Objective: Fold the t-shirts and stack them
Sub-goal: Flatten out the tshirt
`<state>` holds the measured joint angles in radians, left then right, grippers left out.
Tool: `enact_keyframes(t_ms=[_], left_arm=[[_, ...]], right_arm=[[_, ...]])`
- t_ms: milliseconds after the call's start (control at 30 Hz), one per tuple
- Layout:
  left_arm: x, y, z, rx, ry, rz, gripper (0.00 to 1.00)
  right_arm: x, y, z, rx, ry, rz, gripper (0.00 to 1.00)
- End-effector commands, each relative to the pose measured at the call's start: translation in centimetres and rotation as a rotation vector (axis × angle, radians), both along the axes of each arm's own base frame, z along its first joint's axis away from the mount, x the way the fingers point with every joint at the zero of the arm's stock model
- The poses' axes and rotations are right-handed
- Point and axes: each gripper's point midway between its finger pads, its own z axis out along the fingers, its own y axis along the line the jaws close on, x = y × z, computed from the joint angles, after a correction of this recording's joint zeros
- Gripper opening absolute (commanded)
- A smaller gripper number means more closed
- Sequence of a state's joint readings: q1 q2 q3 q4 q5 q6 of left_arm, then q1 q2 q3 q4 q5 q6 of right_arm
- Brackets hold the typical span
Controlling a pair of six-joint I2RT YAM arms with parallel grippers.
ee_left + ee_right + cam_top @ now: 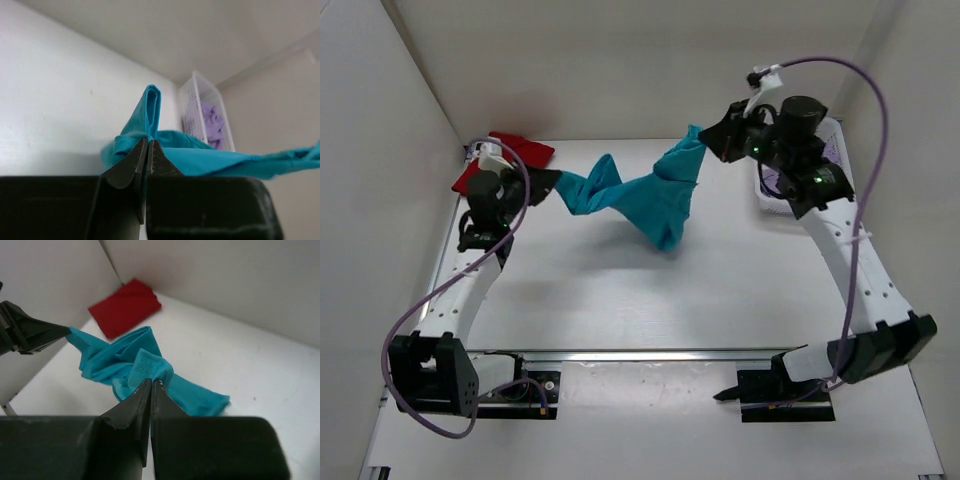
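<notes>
The teal shirt is hanging as a twisted band between your two claws. Its middle is sagging below and between them toward the table; the views are not showing whether the lowest fold is touching the surface.

Your left claw is clamping one end of the shirt. In the left wrist view the claw is showing its fingers pressed together on a bunched fold, with cloth standing up just past the tips and trailing off to the claw's right.

Your right claw is clamping the other end. In the right wrist view the claw is showing both fingers closed on a gathered corner, and the shirt is running from those tips out to the left claw, which is sitting ahead and to the left.

The red shirt is lying folded on the table just behind the left claw, partly hidden under that arm. From the right claw it is lying well ahead, beyond the teal shirt.

The white basket is sitting under and behind the right arm. From the left claw it is standing far ahead, and it is holding a purple garment.
</notes>
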<state>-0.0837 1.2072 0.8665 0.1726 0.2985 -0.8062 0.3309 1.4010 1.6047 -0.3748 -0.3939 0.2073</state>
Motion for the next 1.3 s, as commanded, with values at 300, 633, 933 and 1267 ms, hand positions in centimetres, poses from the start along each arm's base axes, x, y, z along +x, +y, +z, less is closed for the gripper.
enact_keyframes(t_ms=[300,633,933,1267], left_arm=[[-2.2,9.7,11.3,-0.025,-0.179,0.152,0.00],[-4.3,9.7,20.6,0.037,-0.318,0.136,0.00],[-2.1,9.2,12.3,0.133,-0.158,0.214,0.00],[10.2,5.1,-4.2,0.200,0.175,0.179,0.00]], right_arm=[[-10.1,-6.7,19.2,0.144,-0.454,-0.096,0.00],[-12.8,-7.7,25.6,0.187,-0.574,-0.083,0.00],[5.1,-9.4,14.6,0.152,-0.229,-0.074,0.00],[24.6,-8.7,-6.9,0.108,0.111,-0.152,0.01]])
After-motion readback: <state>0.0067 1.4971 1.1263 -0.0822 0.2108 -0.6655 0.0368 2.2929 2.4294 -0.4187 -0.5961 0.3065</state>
